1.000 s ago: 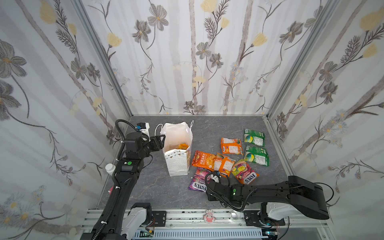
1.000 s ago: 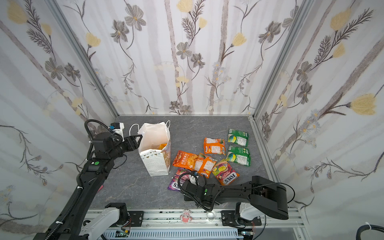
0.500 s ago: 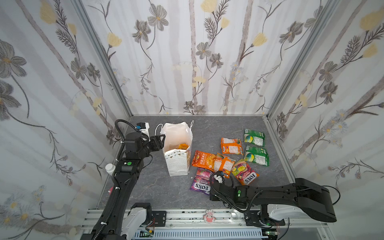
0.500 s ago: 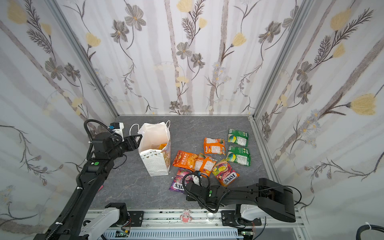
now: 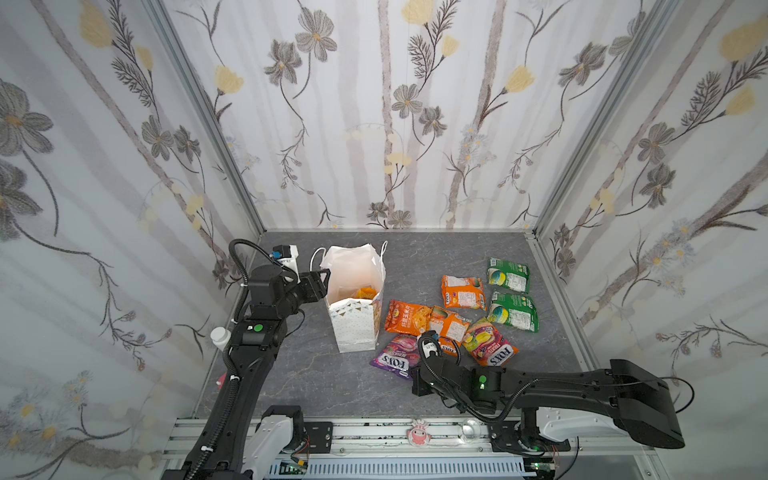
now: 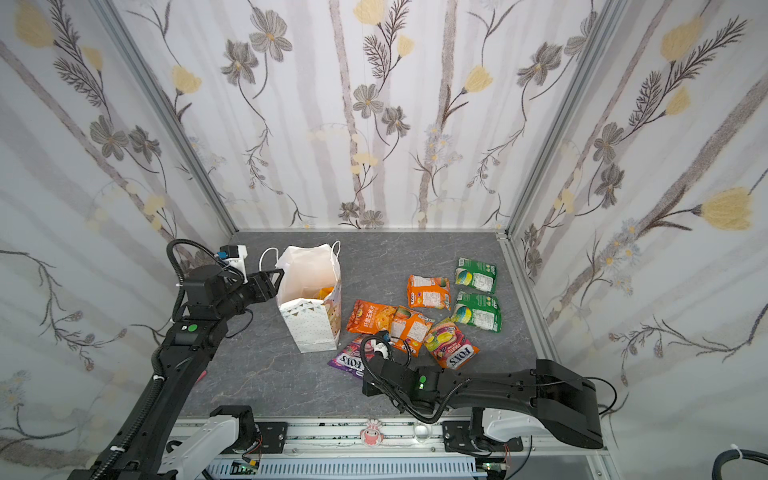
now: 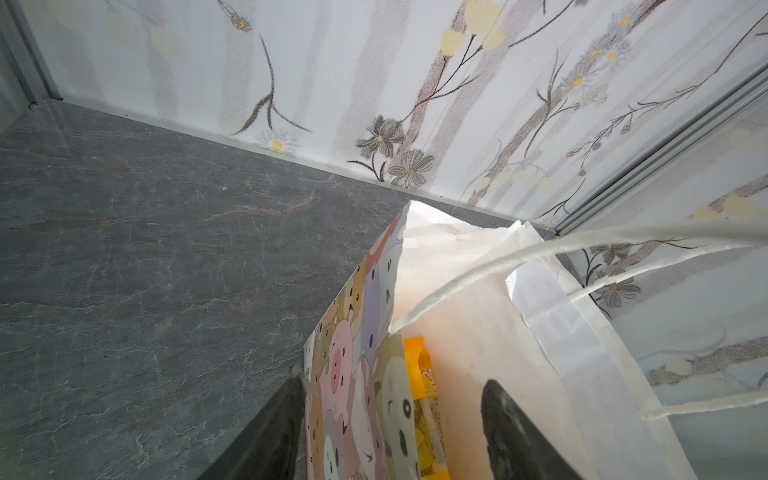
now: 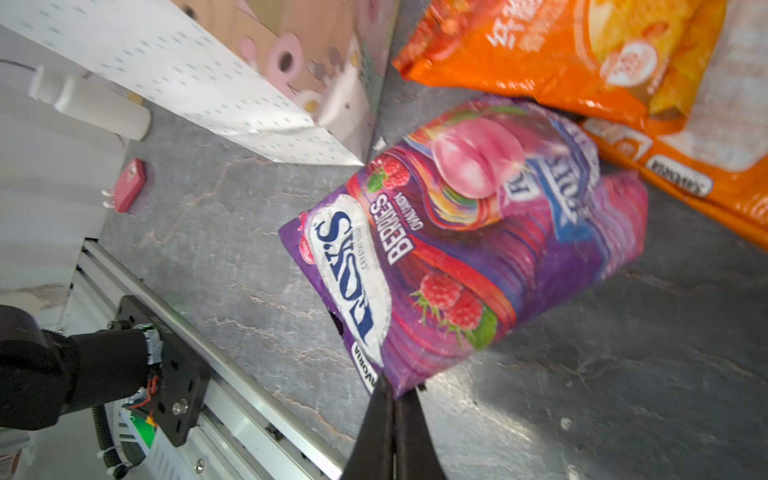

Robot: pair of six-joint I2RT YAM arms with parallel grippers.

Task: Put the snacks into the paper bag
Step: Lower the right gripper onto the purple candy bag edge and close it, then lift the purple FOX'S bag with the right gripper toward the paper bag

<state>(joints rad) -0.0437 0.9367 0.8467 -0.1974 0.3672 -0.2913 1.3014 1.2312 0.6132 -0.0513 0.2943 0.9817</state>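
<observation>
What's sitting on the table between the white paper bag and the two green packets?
Orange snack packets lie in that stretch, between the paper bag and the green packets; both top views show it.

Bag [image 5: 353, 328] front reads white with tiny bluish dots and pastel bunting flags at the rim, and its side is packed with cartoon animals in pink, beige and lilac. A yellow pack [image 7: 424, 399] glows inside it. The purple pack [image 8: 457, 257] carries a white patch with blue FOX'S lettering, red raspberries and a pink peach. Orange packs [image 5: 407, 318], glossy. Green packs [image 5: 513, 311] with white panels. A multicoloured pack [image 5: 488, 343] with a white FOX'S patch. Table [image 5: 316, 374] is dark grey, veined like marble. Walls [image 5: 374, 104] are white with grey and yellow flowers.
</observation>
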